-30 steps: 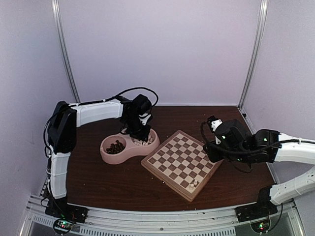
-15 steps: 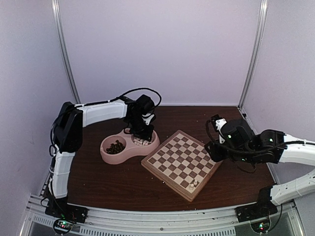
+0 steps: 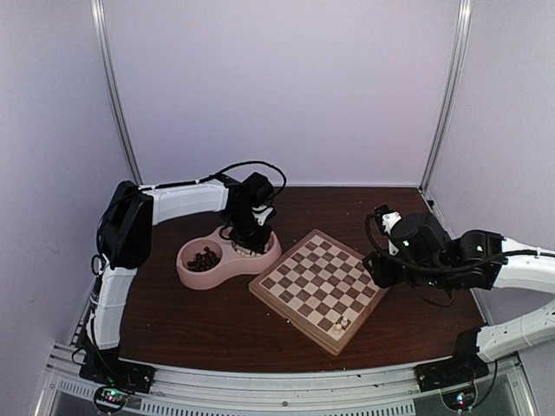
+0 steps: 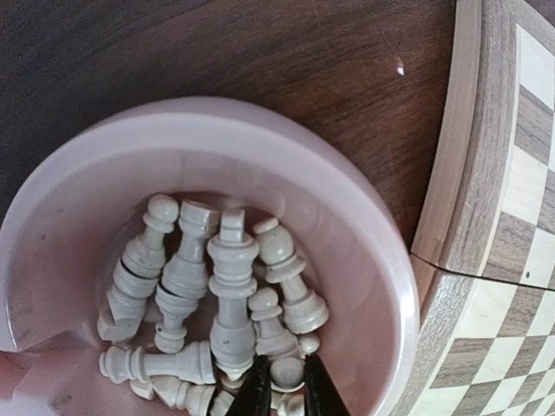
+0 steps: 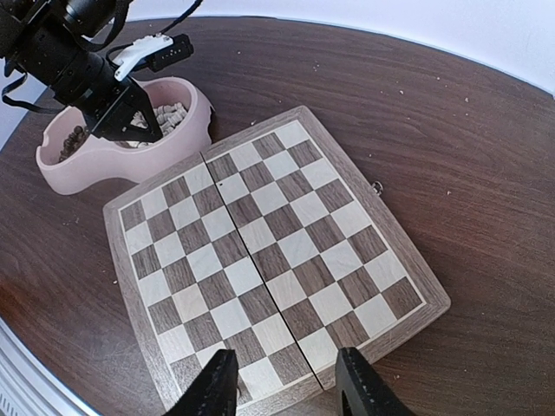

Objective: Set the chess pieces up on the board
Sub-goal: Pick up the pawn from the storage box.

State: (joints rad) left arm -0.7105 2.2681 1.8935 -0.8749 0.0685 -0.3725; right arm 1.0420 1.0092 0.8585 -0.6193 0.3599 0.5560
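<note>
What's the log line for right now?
left gripper: jaws pinching white piece in pink dish | right gripper: open over chessboard

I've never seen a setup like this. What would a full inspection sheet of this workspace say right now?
Surface: dark wooden table.
Job's things: board holds only one or two placed pieces near its front corner; spare cream pieces heaped in the pink dish; dark pieces in its other bowl.
Clutter: pale crumbs.
Grippers: left fingers pinch a small cream piece; right fingers open, empty.
Cables: black cable loops over the left arm.
Surroundings: pale walls, metal uprights.
</note>
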